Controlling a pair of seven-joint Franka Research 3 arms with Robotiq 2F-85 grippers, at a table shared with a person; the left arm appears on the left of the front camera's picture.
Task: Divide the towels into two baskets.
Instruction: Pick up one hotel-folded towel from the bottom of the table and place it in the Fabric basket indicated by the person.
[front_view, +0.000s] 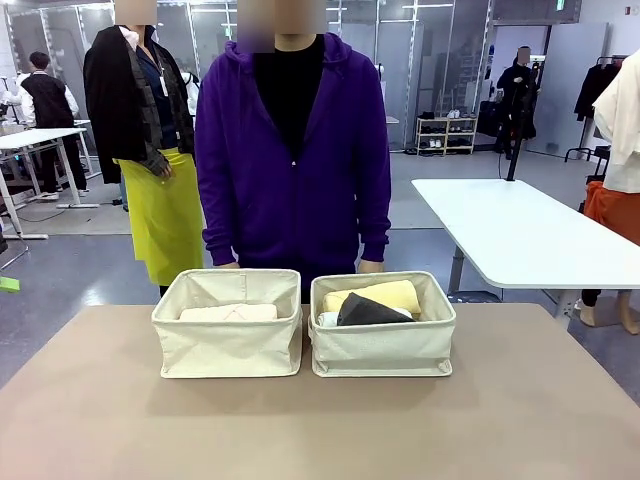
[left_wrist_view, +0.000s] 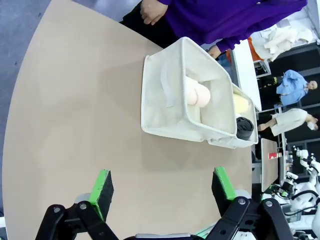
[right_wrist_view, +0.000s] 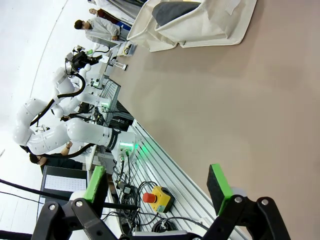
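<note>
Grey floor (front_view: 70, 270), white tables (front_view: 520, 235)

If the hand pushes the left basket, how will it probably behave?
The left basket has soft, creased fabric walls, so it would probably dent before sliding. It holds one pale pink towel, so it is likely light and may shift easily on the smooth table.

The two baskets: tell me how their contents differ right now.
The left basket holds a single pale pink towel, lying flat and low; the right basket holds three: a yellow towel at the back, a dark grey towel lying slantwise over it, and a white towel barely peeking out at its left end. The right one looks fuller. Both are alike cream canvas bins, side by side.
</note>
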